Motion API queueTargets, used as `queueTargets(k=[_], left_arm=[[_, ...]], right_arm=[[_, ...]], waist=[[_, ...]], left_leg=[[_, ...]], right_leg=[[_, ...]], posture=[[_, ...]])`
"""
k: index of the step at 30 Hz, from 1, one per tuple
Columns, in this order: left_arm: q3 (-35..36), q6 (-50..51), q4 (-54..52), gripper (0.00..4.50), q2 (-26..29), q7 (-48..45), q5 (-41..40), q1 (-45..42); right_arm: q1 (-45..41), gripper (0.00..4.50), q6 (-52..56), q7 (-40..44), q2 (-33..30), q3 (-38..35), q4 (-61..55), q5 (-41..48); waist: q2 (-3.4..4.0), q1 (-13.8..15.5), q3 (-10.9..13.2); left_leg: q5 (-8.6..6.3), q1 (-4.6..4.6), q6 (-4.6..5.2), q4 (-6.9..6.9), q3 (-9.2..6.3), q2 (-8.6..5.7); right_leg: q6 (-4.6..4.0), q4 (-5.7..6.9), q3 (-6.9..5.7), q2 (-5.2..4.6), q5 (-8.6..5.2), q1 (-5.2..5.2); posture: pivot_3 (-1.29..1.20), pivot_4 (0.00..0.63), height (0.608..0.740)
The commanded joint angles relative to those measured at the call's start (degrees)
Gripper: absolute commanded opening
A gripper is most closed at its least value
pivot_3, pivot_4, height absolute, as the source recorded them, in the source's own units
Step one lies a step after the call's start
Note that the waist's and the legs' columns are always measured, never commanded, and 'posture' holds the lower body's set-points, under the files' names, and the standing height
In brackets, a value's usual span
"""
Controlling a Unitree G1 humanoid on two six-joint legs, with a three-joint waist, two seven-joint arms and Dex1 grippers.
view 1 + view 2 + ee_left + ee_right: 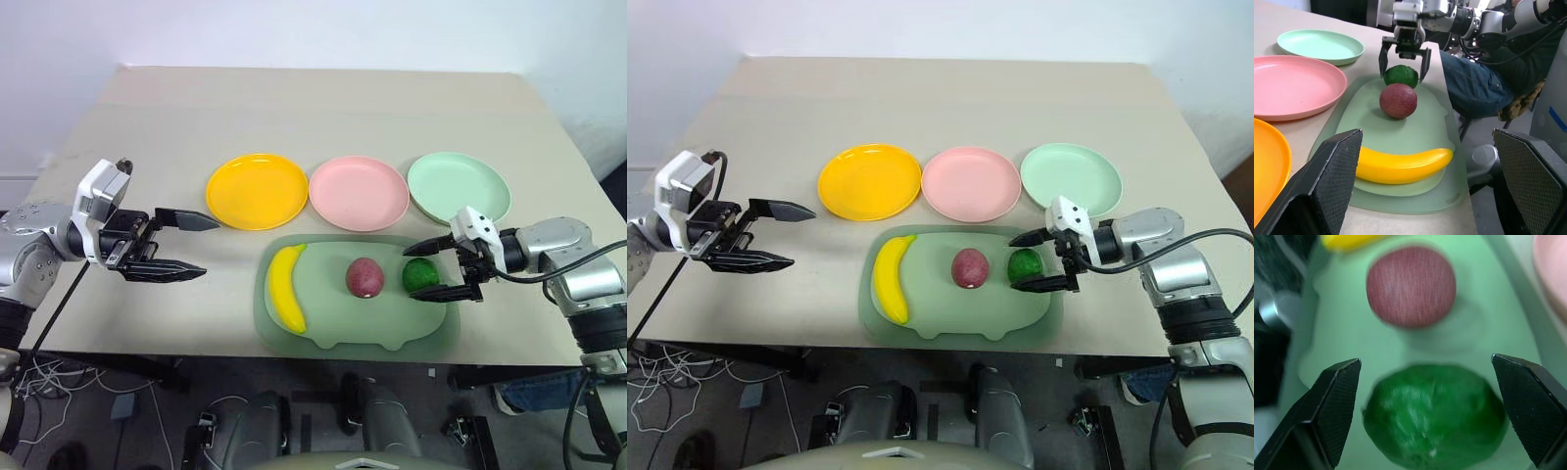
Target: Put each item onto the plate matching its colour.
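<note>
Right wrist view has the right gripper (429, 268) spread wide around the green fruit (420, 275) on the mat (431, 328), not clamped yet. Next: close, carry to the mint plate (458, 186). Left gripper (194, 247) hangs open.

Banana (286, 287), red fruit (363, 277), green fruit (419, 275) on mat (333, 328); plates (359, 193) bare.

A beige table (323, 108) bears three plates (359, 193) and a pig-shaped mat (333, 318).
</note>
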Motion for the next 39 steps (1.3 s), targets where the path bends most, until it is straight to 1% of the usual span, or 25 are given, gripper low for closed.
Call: queueTargets(k=[1, 5, 6, 9, 11, 14, 15, 20, 23, 26, 31, 32, 34, 36, 37, 38, 39], left_arm=[[1.7, 0.3, -1.0, 4.46, 1.3, -0.2, -0.1, -0.8], [1.8, 0.6, -1.0, 4.46, 1.4, -0.2, 0.0, -1.1], [1.9, 0.5, -1.0, 4.46, 1.3, -0.2, 0.3, -1.1], [2.4, 0.6, -0.5, 4.46, 0.8, -0.2, 0.7, -1.5], [2.6, 0.8, -0.8, 4.5, 0.9, -0.2, 0.8, -1.3], [2.6, 1.0, -1.0, 4.5, 0.9, -0.2, 0.9, -1.2], [2.7, 1.1, -0.9, 4.5, 0.8, -0.2, 0.9, -1.3], [2.9, 0.8, -0.4, 4.5, 0.7, -0.2, 1.2, -1.1], [3.1, 0.9, -0.4, 4.5, 0.7, -0.2, 1.3, -0.9], [3.1, 1.0, -0.4, 4.5, 0.5, -0.2, 1.3, -0.9], [3.3, 1.1, -0.4, 4.5, 0.5, -0.2, 1.2, -0.8], [3.4, 1.0, -0.3, 4.5, 0.4, -0.2, 1.2, -0.8], [3.6, 1.2, -0.4, 4.5, 0.3, -0.2, 1.2, -0.7], [3.7, 1.2, -0.4, 4.5, 0.2, -0.2, 1.3, -0.9], [3.7, 1.2, -0.5, 4.5, 0.2, -0.2, 1.5, -0.8], [3.7, 1.2, -0.6, 4.5, 0.2, -0.2, 1.5, -0.6], [3.9, 1.4, -0.7, 4.5, 0.2, -0.2, 1.5, -0.5]], right_arm=[[-0.1, 4.5, -4.5, -0.7, -0.3, 0.8, 1.2, -3.1], [-0.2, 4.5, -7.8, -2.1, -0.5, 3.2, 3.8, -8.2], [-0.6, 4.5, -5.6, -1.9, 0.0, 3.0, 3.9, -7.3], [-1.8, 4.5, -3.6, -2.2, 0.8, 2.2, 4.7, -6.3], [-2.7, 4.11, -0.1, -1.1, 0.4, 2.2, 4.6, -5.5], [-3.8, 3.35, -0.7, -2.3, 0.9, 1.2, 5.6, -5.6], [-4.1, 3.25, -0.6, -2.0, 0.9, 1.1, 6.0, -5.4], [-5.1, 3.25, -1.4, -2.1, 0.9, 1.1, 7.8, -5.8], [-7.9, 3.25, 4.5, -2.3, 2.4, -2.3, 8.2, -0.9], [-11.9, 3.25, 9.1, -3.4, 3.5, -5.0, 10.8, 1.8], [-17.1, 3.25, 12.3, -4.6, 4.3, -8.1, 14.1, 4.1], [-18.1, 3.25, 12.5, -5.4, 4.6, -8.6, 15.2, 4.2], [-21.1, 3.25, 7.7, -11.0, 6.2, -9.3, 21.1, 1.5], [-24.5, 3.25, 3.2, -18.1, 7.6, -9.3, 28.6, -1.7], [-26.9, 3.25, 2.0, -22.9, 8.2, -9.3, 33.5, -3.4], [-28.7, 3.25, 0.9, -26.2, 8.6, -9.3, 37.3, -4.6], [-29.6, 3.25, -2.5, -28.0, 8.8, -9.1, 39.8, -5.8]], waist=[[0.0, 0.0, 0.0], [-0.01, 0.0, 0.0], [-0.01, 0.0, 0.0], [-0.04, 0.0, 0.0], [-0.04, 0.0, 0.0], [-0.04, 0.1, 0.0], [-0.04, 0.1, 0.0], [-0.03, 0.0, 0.0], [-0.03, 0.0, 0.0], [-0.01, -0.1, 0.0], [-0.01, 0.0, 0.0], [-0.01, 0.0, 0.0], [-0.02, 0.0, 0.0], [-0.01, -0.1, 0.0], [-0.01, -0.2, 0.0], [0.0, -0.2, 0.0], [0.0, -0.2, 0.0]], left_leg=[[0.0, 0.0, 0.0, 0.0, 0.0, 0.0], [0.01, 0.01, -0.01, 0.01, -0.01, 0.0], [0.0, 0.01, -0.01, 0.01, 0.0, 0.0], [0.01, 0.03, -0.02, 0.02, 0.0, 0.0], [0.01, 0.04, -0.02, 0.02, 0.0, 0.0], [0.01, 0.02, -0.02, 0.02, -0.01, 0.0], [0.01, 0.02, -0.02, 0.02, -0.01, 0.0], [0.01, 0.02, -0.01, 0.02, -0.01, 0.0], [0.01, 0.02, -0.02, 0.03, 0.0, 0.0], [0.04, 0.02, -0.08, 0.03, 0.0, 0.0], [0.04, 0.01, -0.07, 0.0, -0.01, 0.01], [0.04, -0.01, -0.07, 0.0, -0.01, 0.01], [0.04, 0.0, -0.07, 0.01, 0.0, 0.0], [0.04, 0.0, -0.07, 0.02, 0.01, 0.0], [0.04, 0.0, -0.08, 0.01, 0.02, 0.0], [0.05, -0.01, -0.09, 0.01, 0.02, 0.0], [0.07, -0.02, -0.12, 0.0, 0.05, 0.0]], right_leg=[[0.0, 0.0, 0.0, 0.0, 0.0, 0.0], [0.0, 0.0, 0.0, 0.0, 0.0, 0.02], [0.0, 0.0, 0.0, 0.0, 0.0, 0.02], [0.0, 0.0, 0.0, 0.02, 0.0, 0.04], [0.0, 0.0, 0.0, 0.02, 0.0, 0.04], [0.0, 0.0, 0.0, 0.02, 0.0, 0.04], [0.0, 0.0, 0.0, 0.01, 0.0, 0.04], [-0.01, 0.0, 0.0, 0.02, 0.0, 0.03], [0.0, 0.0, 0.0, 0.01, 0.0, 0.03], [-0.01, 0.01, 0.01, 0.02, 0.0, 0.01], [-0.01, 0.01, 0.0, 0.03, 0.0, 0.01], [-0.01, 0.01, 0.0, 0.03, 0.0, 0.01], [0.0, 0.0, 0.01, 0.02, 0.0, 0.03], [0.0, 0.0, 0.01, 0.01, 0.0, 0.02], [0.0, 0.01, 0.01, 0.01, 0.0, 0.01], [0.0, 0.01, 0.01, 0.02, 0.0, 0.0], [0.0, 0.02, 0.03, 0.01, 0.0, -0.02]], posture=[[0.0, 0.15, 0.74], [0.0, 0.15, 0.74], [0.0, 0.15, 0.74], [0.0, 0.15, 0.74], [0.0, 0.15, 0.74], [0.0, 0.15, 0.74], [0.0, 0.15, 0.74], [0.0, 0.15, 0.74], [0.0, 0.15, 0.74], [0.0, 0.15, 0.74], [0.0, 0.15, 0.74], [0.0, 0.15, 0.74], [0.0, 0.15, 0.74], [0.0, 0.15, 0.74], [0.0, 0.15, 0.74], [0.0, 0.15, 0.74], [0.0, 0.15, 0.74]])
